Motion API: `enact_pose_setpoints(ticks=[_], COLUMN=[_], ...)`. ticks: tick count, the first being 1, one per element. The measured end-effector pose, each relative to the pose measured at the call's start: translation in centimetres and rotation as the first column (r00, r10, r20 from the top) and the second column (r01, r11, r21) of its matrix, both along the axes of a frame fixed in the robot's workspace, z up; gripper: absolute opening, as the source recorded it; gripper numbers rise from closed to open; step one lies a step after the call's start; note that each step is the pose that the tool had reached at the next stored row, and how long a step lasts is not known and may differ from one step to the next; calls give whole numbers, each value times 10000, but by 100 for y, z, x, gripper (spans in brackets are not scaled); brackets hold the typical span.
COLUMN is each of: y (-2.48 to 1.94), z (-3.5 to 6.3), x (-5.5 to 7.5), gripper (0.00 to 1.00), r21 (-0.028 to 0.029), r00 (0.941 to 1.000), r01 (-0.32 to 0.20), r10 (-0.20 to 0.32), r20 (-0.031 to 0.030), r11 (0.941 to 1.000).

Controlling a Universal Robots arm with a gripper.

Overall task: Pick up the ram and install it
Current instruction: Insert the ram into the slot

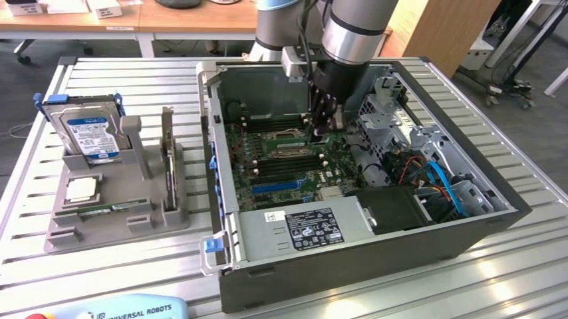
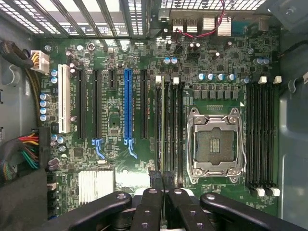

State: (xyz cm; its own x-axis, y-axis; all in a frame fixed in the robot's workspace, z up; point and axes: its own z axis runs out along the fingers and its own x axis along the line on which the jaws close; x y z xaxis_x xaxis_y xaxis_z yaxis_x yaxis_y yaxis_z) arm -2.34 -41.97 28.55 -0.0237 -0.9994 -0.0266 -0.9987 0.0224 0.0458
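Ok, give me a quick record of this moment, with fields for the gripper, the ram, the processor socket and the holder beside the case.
gripper: the gripper is inside the open computer case, low over the motherboard, shut on the ram
ram: the ram is edge-on between the fingers, lined up along a memory slot beside the processor socket; seated or not, cannot tell
processor socket: the processor socket has bare contacts
holder: the grey holder, on the exterior view's left of the case, carries a hard drive, a processor chip and a second green stick
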Motion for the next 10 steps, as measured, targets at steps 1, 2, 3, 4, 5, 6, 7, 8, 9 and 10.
enact_pose_setpoints(ticks=[1,2,3,4,5,6,7,8,9,10], y=[0,0,0,0,0,0,0,0,0,0], z=[-9,-17,-25,-34,-43,-52,-59,-68,-77,-85], x=[0,0,0,0,0,0,0,0,0,0], gripper=[12,12,12,12,12,12,12,12,12,12], r21=[0,0,0,0,0,0,0,0,0,0], r00=[10000,10000,10000,10000,10000,10000,10000,10000,10000,10000], r01=[2,3,4,6,9,10,13,14,16,17], r10=[-2,-3,-4,-6,-9,-10,-13,-14,-16,-17], r20=[0,0,0,0,0,0,0,0,0,0], r11=[10000,10000,10000,10000,10000,10000,10000,10000,10000,10000])
